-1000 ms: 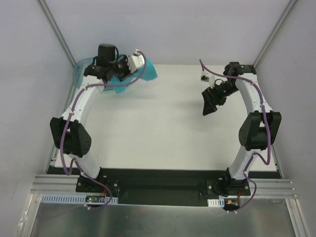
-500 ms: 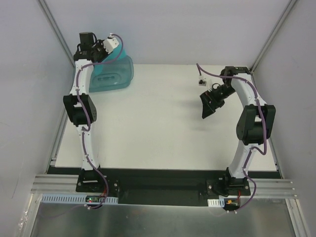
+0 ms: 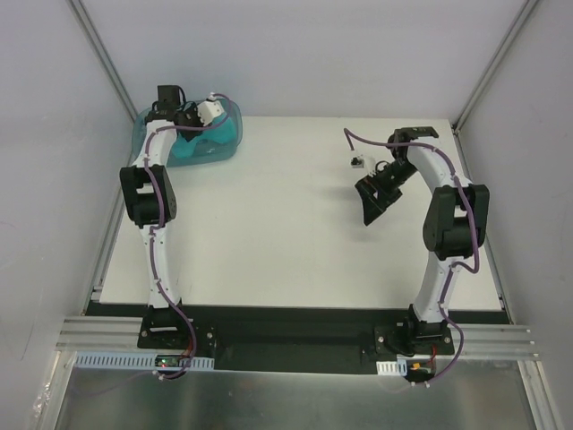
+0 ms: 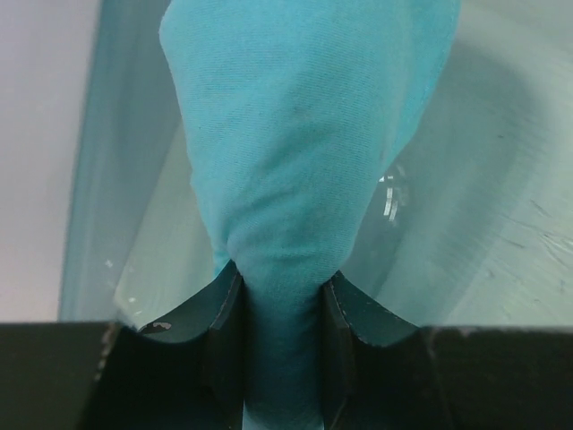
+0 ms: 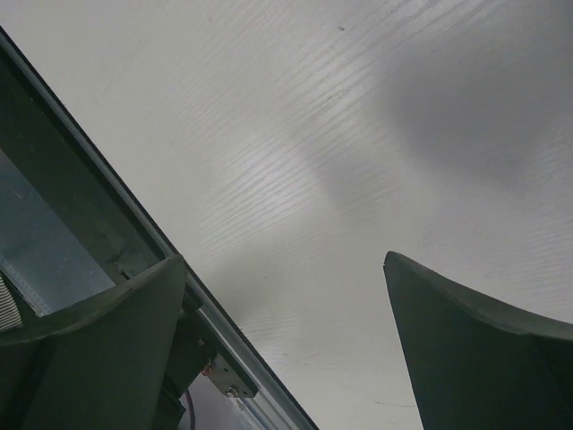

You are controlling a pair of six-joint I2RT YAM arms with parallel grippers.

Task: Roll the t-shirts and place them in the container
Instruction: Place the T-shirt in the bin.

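Observation:
The teal t-shirt hangs bunched from my left gripper, whose jaws are shut on a pinched fold of it. It hangs inside the translucent blue-green tub. In the top view my left gripper reaches over that tub at the far left corner; there I can tell the shirt from the tub. My right gripper is open and empty above the bare table on the right, and the right wrist view shows its gripper with jaws wide apart.
White table with grey walls on three sides. In the right wrist view the table's edge and a metal rail run under the left finger. A small white connector sits on the right arm's cable.
My left arm swung left with the shirt from the back of the table to the tub and lowered it inside. My right gripper sank slightly, still open.

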